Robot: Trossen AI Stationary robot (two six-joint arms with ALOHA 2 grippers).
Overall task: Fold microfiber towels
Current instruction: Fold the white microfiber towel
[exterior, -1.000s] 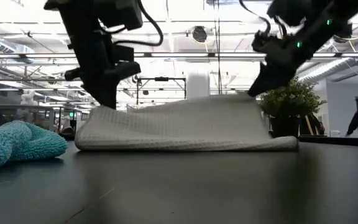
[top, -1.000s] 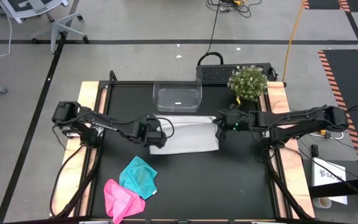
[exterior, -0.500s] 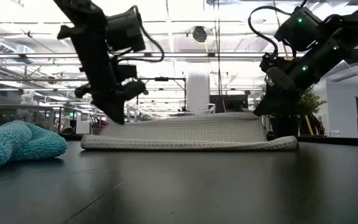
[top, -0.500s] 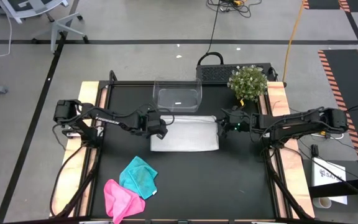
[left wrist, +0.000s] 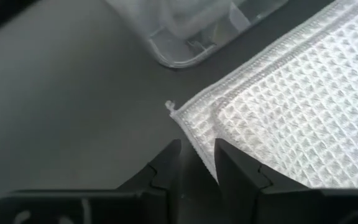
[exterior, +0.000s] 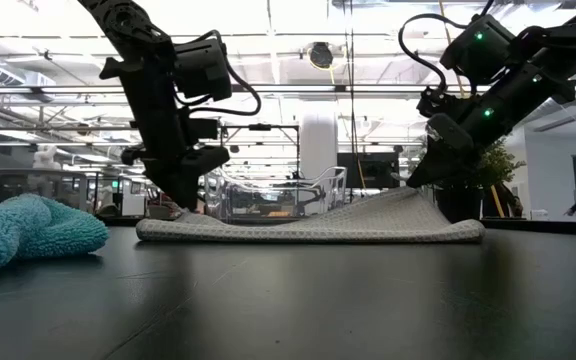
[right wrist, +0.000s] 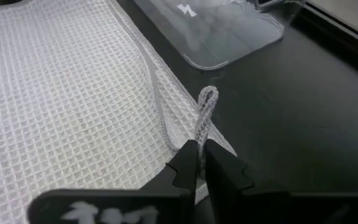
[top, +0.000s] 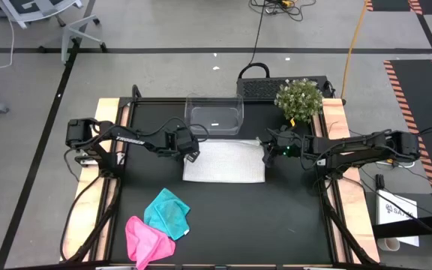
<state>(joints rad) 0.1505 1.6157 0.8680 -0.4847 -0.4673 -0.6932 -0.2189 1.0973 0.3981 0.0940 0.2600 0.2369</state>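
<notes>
Folded grey-white towel (top: pixel 225 160) fills bench (top: pixel 291 217) centre. Left tool (top: pixel 190 155) and right tool (top: pixel 265 152) block towel's far corners. Clear tub (top: pixel 214 115) just beyond towel; narrow gap between. Potted plant (top: pixel 299 100) crowds far right corner. Teal towel (top: pixel 168 212) and pink towel (top: pixel 142 238) occupy near left. Near right bench open.

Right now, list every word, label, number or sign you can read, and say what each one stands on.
Nothing reads as whole text.
White box beside the table: dark print, too small to read.
Clear tub: a white mark on its floor, with no legible letters.
Left gripper and right gripper: white marks on their bodies, too blurred to read.
</notes>
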